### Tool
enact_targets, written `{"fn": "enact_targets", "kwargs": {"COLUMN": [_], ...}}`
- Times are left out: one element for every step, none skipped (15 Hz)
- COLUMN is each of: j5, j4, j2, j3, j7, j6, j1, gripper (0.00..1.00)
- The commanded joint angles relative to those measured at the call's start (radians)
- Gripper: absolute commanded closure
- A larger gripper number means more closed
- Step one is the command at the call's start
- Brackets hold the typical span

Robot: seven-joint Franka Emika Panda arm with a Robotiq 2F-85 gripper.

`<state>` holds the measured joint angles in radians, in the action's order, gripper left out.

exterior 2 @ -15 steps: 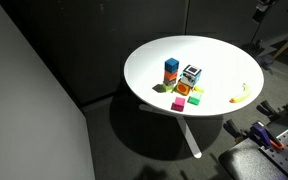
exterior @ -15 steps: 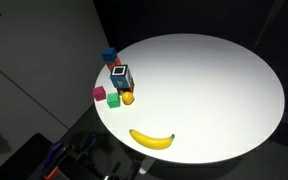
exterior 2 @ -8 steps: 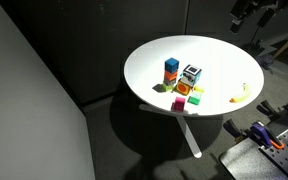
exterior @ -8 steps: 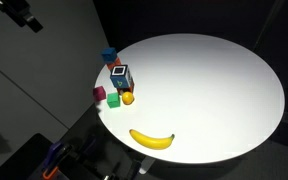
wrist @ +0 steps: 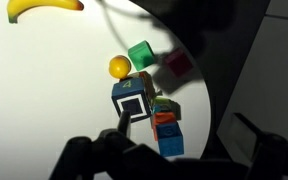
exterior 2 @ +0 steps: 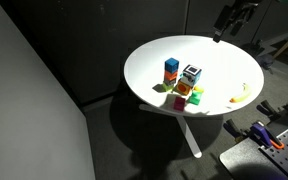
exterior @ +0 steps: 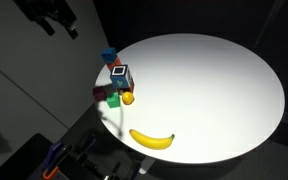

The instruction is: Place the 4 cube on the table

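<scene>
In an exterior view, the 4 cube [exterior: 120,75] sits on top of another block near the edge of the desk [exterior: 214,90], so it is not yet on the desk top. The claw [exterior: 56,17] hangs high off to the side, closer than half a second ago.

In an exterior view, the claw [exterior 2: 229,18] has also come lower. The blocks have not moved.

In the wrist view, the claw [wrist: 184,160] looks spread wide and empty above the 4 cube [wrist: 132,103], which is beside the orange ball [wrist: 119,67].

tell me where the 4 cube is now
In an exterior view the 4 cube sits near the table edge, between the blue cube and orange ball.
</scene>
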<state>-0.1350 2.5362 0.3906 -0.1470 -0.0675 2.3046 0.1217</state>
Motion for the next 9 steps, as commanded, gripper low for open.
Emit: {"fn": "enact_targets", "kwargs": {"j5": [-0.019, -0.009, 0.001, 0.01, 0.017, 0.026, 0.034, 0.044, 0.055], "j4": [-0.11, -0.142, -0.173, -0.203, -0.231, -0.261, -0.292, -0.316, -0.342], "j2": [-0.139, -0.174, -0.208, -0.242, -0.27, -0.298, -0.327, -0.349, -0.371], "j3": [0.058, 0.061, 0.063, 0.063, 0.063, 0.062, 0.062, 0.062, 0.062], "j7": [0.15, 0.16, 0.169, 0.172, 0.168, 0.164, 0.153, 0.139, 0.126], "j6": [0.007, -0.012, -0.03, -0.046, -0.064, -0.083, -0.106, -0.121, -0.139], "j1": [0.025, 0.019, 0.014, 0.008, 0.003, -0.002, -0.006, -0.011, -0.016], "gripper": [0.0, 0.0, 0.0, 0.0, 0.0, 0.0, 0.0, 0.0, 0.0]}}
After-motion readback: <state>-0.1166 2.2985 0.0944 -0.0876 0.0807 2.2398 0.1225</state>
